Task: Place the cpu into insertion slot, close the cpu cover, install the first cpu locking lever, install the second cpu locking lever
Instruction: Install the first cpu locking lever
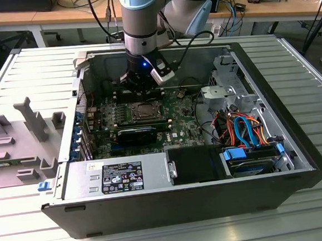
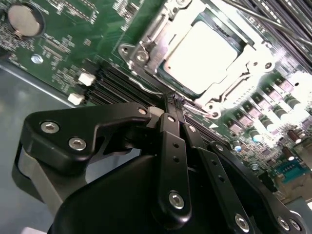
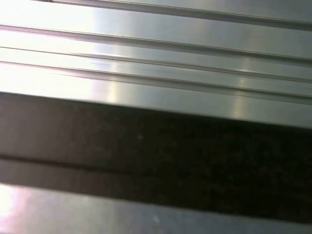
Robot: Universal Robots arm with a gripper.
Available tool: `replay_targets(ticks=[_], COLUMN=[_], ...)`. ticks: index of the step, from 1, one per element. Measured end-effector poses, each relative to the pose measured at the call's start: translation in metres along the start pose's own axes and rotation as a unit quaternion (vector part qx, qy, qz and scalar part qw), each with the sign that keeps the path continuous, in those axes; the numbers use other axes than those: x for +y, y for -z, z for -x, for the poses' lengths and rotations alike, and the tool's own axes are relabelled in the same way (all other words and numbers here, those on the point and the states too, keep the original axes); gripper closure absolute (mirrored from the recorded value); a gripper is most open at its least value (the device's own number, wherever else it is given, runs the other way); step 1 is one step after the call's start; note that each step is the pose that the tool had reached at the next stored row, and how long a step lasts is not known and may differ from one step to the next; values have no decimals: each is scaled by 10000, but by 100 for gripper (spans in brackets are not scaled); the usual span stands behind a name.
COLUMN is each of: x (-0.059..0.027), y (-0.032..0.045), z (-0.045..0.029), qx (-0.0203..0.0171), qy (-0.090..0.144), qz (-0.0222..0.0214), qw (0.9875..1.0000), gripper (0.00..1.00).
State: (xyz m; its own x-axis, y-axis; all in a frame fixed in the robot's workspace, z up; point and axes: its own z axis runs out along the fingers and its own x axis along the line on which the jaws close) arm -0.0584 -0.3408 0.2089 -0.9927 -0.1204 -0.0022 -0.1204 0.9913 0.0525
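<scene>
Just beside insertion slot [image 2: 204,53] rim: gripper [image 2: 174,101] with jaws together, empty; cpu [image 2: 202,51] seated, cpu cover [image 2: 146,41] closed over it.

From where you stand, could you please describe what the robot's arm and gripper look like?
The arm has grey cylindrical segments with pale blue joint caps, and a small blue light glows at its wrist. A black cable loops beside it. The gripper is matte black, built of flat bar linkages joined by silver hex-socket screws.
</scene>
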Motion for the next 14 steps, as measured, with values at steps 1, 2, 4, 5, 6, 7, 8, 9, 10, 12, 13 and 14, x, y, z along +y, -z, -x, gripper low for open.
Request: replay_targets(ticks=[1, 2, 4, 5, 6, 7, 8, 9, 10, 12, 13, 14], x=[-1, -3, -6, -7, -8, -8, -8, -9, -9, -9, -10, -11], y=[0, -1, -7, -13, -18, -21, -24, -27, -27, -29, -29, -30], z=[16, 35, 68, 86, 96, 103, 110, 114, 115, 116, 117, 117], qx=[2, 3, 6, 9, 10, 11, 11, 11, 10, 10, 10, 10], qy=[0, 1, 1, 2, 3, 3, 4, 6, 6, 6, 7, 7], qz=[0, 0, 1, 1, 0, 0, 1, 1, 1, 1, 2, 2], qw=[10000, 10000, 10000, 10000, 10000, 10000, 10000, 10000, 10000, 10000, 10000, 10000], gripper=[89, 89, 89, 89, 89, 89, 89, 89, 89, 89, 89, 89])
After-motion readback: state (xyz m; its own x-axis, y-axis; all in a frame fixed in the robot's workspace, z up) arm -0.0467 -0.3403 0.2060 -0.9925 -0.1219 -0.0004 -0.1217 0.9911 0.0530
